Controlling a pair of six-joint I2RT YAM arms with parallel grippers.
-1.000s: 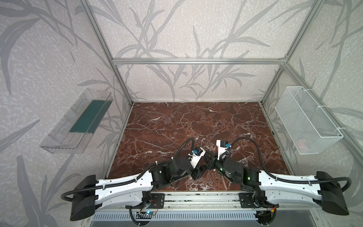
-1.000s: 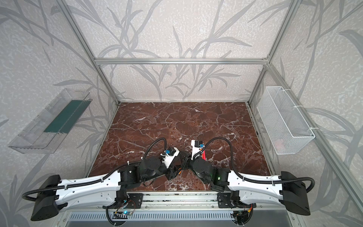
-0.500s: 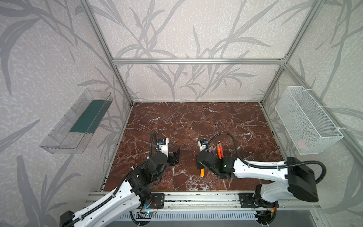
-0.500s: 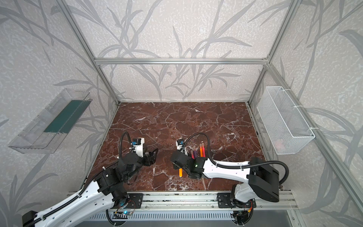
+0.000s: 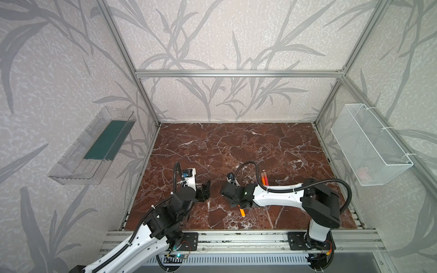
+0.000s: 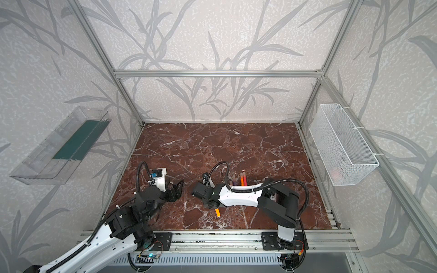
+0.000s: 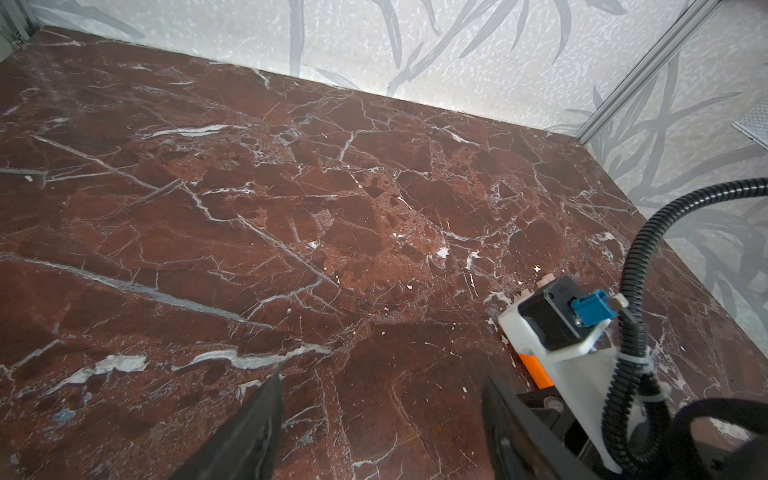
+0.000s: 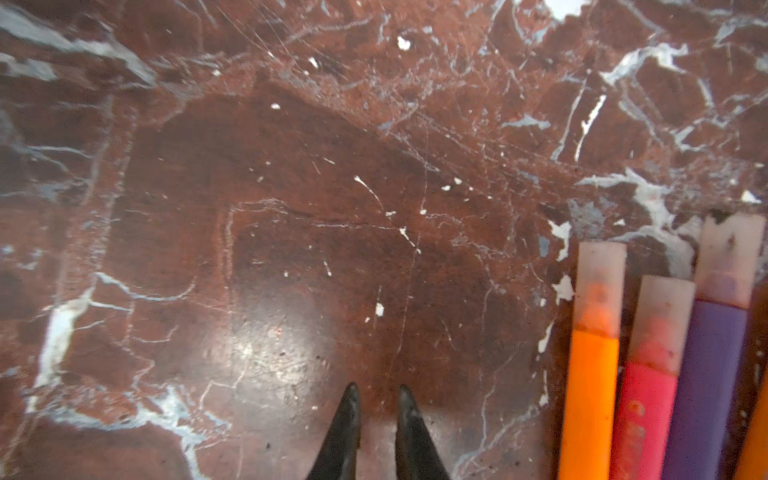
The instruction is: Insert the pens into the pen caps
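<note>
Arms swung out from folded; left gripper spread empty, right gripper clenched (nothing between tips) near slim orange, pink and purple plastic marker pens, likely light, stiff, slick, so grab mid-barrel.

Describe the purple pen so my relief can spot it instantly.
On the brown marble table, look past the right arm's white forearm, where capped pens lie side by side. It is the only purple pen, between a pink pen and an orange pen.

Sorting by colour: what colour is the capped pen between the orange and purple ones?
That pen is red-pink, clearest in the right wrist view.
</note>
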